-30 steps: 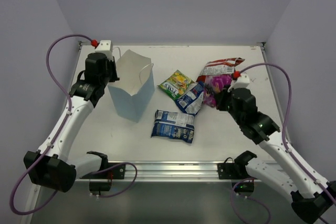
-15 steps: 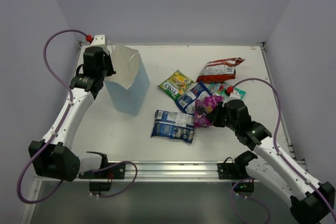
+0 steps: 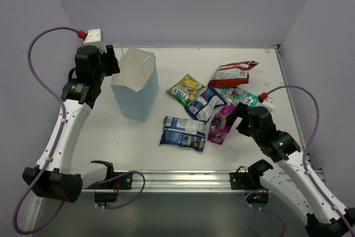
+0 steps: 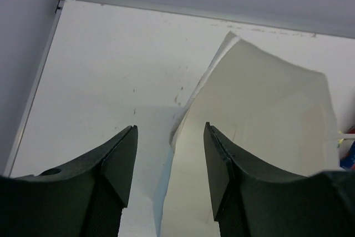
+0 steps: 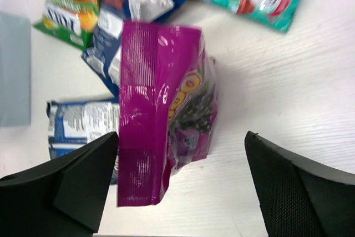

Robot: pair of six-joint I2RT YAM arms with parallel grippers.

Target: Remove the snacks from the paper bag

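Observation:
The light-blue paper bag (image 3: 136,87) stands upright at the table's left. My left gripper (image 3: 113,64) hovers at its far-left top corner, open. In the left wrist view the bag's rim (image 4: 191,109) runs between and beyond the spread fingers (image 4: 119,162) of that gripper (image 4: 170,127), touching neither. Several snacks lie on the table: yellow-green (image 3: 187,89), two blue-white (image 3: 203,102) (image 3: 183,132), red-white (image 3: 232,73), teal-green (image 3: 239,97), magenta (image 3: 220,123). My right gripper (image 3: 236,119) is wide open over the magenta packet (image 5: 161,115), which lies loose under the gripper (image 5: 182,134).
The table's raised rim (image 3: 280,54) and grey walls close in the back and sides. A metal rail (image 3: 177,178) with the arm bases runs along the near edge. The packets cluster right of the bag.
My right gripper carried the magenta packet toward the near side, opened and let it go. My left gripper opened off the bag's rim and drew back to the left.

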